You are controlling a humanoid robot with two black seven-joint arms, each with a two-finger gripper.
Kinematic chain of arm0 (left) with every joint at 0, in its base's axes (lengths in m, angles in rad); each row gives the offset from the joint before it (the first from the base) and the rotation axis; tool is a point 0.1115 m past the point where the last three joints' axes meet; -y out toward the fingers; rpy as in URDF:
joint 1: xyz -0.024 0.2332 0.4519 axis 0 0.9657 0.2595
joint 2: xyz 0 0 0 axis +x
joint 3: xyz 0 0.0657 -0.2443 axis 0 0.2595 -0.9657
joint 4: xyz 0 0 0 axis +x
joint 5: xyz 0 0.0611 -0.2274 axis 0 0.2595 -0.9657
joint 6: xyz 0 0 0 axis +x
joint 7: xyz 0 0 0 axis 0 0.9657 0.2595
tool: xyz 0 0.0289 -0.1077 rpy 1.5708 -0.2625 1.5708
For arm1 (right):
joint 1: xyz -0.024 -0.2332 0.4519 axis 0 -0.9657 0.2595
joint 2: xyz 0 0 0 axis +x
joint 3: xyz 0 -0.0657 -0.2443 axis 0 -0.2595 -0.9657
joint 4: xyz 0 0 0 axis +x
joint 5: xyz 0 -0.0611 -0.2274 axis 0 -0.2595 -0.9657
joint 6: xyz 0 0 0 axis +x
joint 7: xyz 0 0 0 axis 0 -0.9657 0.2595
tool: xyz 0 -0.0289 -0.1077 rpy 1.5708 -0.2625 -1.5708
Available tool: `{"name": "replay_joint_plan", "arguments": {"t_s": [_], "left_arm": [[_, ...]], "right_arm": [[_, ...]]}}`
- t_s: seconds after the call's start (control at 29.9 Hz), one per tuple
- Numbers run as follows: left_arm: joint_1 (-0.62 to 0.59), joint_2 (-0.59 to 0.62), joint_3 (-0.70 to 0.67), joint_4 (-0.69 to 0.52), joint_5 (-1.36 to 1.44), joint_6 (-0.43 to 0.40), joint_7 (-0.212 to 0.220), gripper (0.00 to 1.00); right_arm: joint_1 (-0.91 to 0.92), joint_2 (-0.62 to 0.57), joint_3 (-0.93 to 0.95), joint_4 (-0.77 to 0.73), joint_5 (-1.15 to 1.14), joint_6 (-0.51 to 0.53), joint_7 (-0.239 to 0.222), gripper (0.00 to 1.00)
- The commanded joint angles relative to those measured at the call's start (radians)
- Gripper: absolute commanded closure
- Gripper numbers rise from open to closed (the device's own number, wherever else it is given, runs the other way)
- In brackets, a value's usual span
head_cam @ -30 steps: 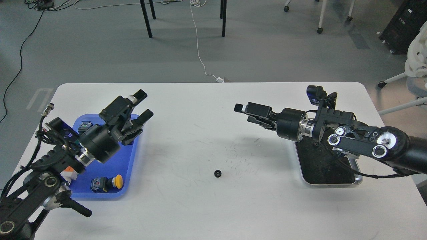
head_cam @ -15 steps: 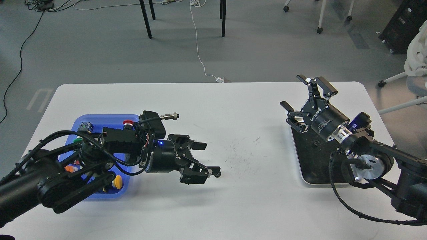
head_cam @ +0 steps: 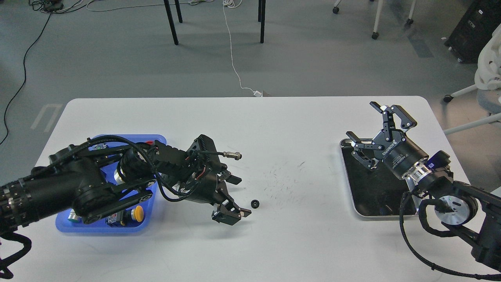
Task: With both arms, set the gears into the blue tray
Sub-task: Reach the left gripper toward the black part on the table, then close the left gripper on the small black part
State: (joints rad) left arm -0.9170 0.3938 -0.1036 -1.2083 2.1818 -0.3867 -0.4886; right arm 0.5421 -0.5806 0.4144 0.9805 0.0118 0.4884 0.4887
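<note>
Surface: A white table (head_cam: 274, 243) stood on a grey floor, with chair legs and cables at 12 o'clock.
Gear: One black gear (head_cam: 255, 203) lay flat on the bare tabletop near centre, untouched.
Blue tray: The blue tray (head_cam: 100, 228) sat at 9 o'clock from the gear, well apart, holding coloured push-buttons (head_cam: 136, 212); no gear was visible inside.
Left gripper: The left gripper (head_cam: 236, 196) hung low just beside the gear at its 9 o'clock, jaws spread and empty, one fingertip near the gear but apart from it.
Right gripper: The right gripper (head_cam: 373, 124) was raised above the steel tray (head_cam: 348, 184) at 3 o'clock, jaws spread, holding nothing.
Risk: The gear appeared thin and flat, so closing fingers would likely skid over it or flick it away if they met the table off-centre. A weak pinch on the toothed edge could drop it on the way to the tray.
Hidden: The left arm covered much of the blue tray, so gears there could not be ruled out. The steel tray's dark interior was too dim to tell small parts apart.
</note>
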Motion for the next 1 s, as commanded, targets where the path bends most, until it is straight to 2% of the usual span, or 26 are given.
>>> {"name": "replay_joint_plan", "arguments": {"t_s": [0.0, 0.13, 0.27, 0.37, 0.53, 0.63, 0.7, 0.8, 0.87, 0.97], "left_arm": [[-0.014, -0.041, 0.039, 0.053, 0.0, 0.003, 0.0, 0.04], [-0.017, -0.098, 0.055, 0.105, 0.0, 0.005, 0.0, 0.06], [-0.023, -0.136, 0.056, 0.124, 0.0, 0.003, 0.0, 0.13], [-0.023, -0.148, 0.056, 0.13, 0.0, 0.003, 0.0, 0.23], [-0.023, -0.147, 0.061, 0.139, 0.0, 0.005, 0.0, 0.49], [-0.023, -0.147, 0.065, 0.142, 0.0, 0.005, 0.0, 0.57], [-0.023, -0.147, 0.067, 0.144, 0.0, 0.005, 0.0, 0.69], [-0.022, -0.147, 0.067, 0.148, 0.0, 0.005, 0.0, 0.76], [-0.022, -0.148, 0.067, 0.15, 0.0, 0.005, 0.0, 0.86], [-0.022, -0.148, 0.067, 0.156, 0.0, 0.006, 0.0, 0.87]], "right_arm": [[-0.005, -0.008, 0.006, 0.0, -0.001, 0.0, 0.0, 0.03], [-0.005, -0.008, 0.007, 0.0, 0.0, 0.0, 0.0, 0.03], [-0.005, -0.008, 0.007, 0.0, -0.001, 0.0, 0.0, 0.03], [-0.005, -0.008, 0.007, 0.0, -0.001, 0.0, 0.0, 0.03], [-0.007, -0.008, 0.007, 0.001, -0.001, 0.0, 0.0, 0.03], [-0.007, -0.008, 0.006, 0.003, -0.001, 0.0, 0.0, 0.03], [-0.007, -0.008, 0.006, 0.003, -0.001, 0.0, 0.0, 0.03], [-0.008, -0.008, 0.006, 0.001, -0.001, 0.0, 0.0, 0.03], [-0.007, -0.008, 0.006, 0.003, -0.003, 0.0, 0.0, 0.03], [-0.008, -0.008, 0.006, 0.001, -0.003, 0.0, 0.0, 0.03]]}}
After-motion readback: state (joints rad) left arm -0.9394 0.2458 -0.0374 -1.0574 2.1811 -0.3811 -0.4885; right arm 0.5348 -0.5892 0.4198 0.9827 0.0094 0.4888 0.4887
